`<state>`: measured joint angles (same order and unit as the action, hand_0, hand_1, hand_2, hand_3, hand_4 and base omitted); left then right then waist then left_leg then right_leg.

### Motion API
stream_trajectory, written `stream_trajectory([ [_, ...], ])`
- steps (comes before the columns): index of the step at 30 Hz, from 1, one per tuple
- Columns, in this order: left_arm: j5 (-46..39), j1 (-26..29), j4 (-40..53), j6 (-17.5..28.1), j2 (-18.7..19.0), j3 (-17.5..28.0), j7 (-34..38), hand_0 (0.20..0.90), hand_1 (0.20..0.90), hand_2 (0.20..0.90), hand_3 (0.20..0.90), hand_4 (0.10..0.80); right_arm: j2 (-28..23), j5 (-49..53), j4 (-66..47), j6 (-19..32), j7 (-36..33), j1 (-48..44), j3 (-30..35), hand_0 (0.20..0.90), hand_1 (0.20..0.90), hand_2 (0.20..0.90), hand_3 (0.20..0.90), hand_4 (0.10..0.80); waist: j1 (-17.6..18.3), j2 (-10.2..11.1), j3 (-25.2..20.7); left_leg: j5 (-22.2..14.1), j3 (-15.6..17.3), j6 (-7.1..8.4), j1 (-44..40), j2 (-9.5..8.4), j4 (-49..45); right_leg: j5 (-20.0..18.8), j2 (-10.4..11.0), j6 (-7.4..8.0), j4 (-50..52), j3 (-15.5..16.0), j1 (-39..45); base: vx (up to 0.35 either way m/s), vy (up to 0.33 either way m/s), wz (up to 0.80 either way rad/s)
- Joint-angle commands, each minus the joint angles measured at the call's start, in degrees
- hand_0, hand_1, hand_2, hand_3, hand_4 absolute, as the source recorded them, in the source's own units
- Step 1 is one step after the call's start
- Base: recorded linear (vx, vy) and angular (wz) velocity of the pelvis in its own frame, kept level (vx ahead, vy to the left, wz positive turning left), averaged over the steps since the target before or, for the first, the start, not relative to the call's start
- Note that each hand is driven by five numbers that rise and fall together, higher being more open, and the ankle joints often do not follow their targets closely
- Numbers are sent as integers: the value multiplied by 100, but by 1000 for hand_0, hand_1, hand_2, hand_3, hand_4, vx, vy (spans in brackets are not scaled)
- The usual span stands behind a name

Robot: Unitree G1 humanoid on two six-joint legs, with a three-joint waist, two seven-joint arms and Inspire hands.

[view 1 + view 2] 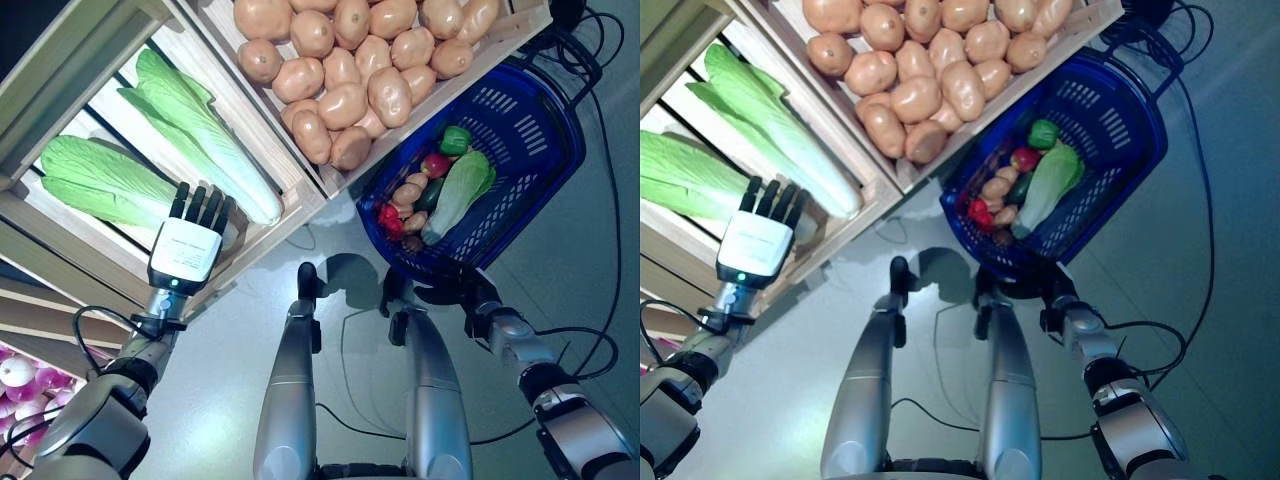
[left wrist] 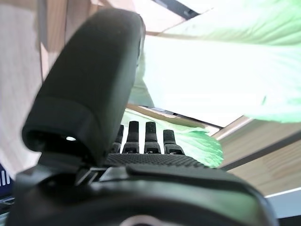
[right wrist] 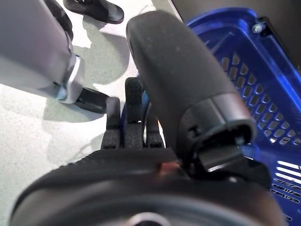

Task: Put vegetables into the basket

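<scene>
My left hand [image 1: 188, 240] is open with straight fingers at the front edge of a wooden crate [image 1: 262, 235]. Its fingertips lie by long green cabbages [image 1: 200, 125], and a green leaf [image 2: 200, 143] shows just past them in the left wrist view. The blue basket [image 1: 560, 130] stands on the floor at the right. In it lie a long green cabbage [image 1: 460, 190], a green pepper [image 1: 455, 138], a red round vegetable [image 1: 435, 165], small potatoes [image 1: 407, 192] and red peppers [image 1: 388, 215]. My right hand [image 1: 452, 288] is open beside the basket's near rim [image 3: 244, 80].
The wooden stand [image 1: 60, 60] fills the left and top, with a crate of potatoes [image 1: 345, 90] directly beside the basket. Grey floor [image 1: 590, 280] lies to the right of the basket.
</scene>
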<state>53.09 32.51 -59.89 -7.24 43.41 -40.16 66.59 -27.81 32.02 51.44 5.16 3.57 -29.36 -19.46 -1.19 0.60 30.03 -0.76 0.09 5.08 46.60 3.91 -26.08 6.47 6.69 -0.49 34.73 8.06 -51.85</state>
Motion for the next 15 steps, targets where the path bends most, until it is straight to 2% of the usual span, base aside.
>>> stream_trajectory([
  [1,-239,514,10,7,-34,352,873,900,900,900,900,800,-500,266,-127,250,-91,2,2,900,900,900,900,800,159,-256,-24,234,306,-351,546,-226,-256,-292,-50,-70,-330,113,247,-24,-1,4],
  [10,-546,649,104,-155,-43,558,1251,900,900,900,900,800,-602,455,-559,307,-179,145,71,900,900,900,900,800,149,4,-24,248,133,-381,940,-282,-365,-419,-118,-52,-134,116,-154,-31,-22,4],
  [15,-611,755,-49,-49,-53,683,1256,900,900,900,900,800,-542,549,-543,420,-114,124,100,900,900,900,900,800,130,98,-24,265,82,-363,1015,-311,-343,-451,-158,-43,-127,121,-227,-14,-55,1],
])
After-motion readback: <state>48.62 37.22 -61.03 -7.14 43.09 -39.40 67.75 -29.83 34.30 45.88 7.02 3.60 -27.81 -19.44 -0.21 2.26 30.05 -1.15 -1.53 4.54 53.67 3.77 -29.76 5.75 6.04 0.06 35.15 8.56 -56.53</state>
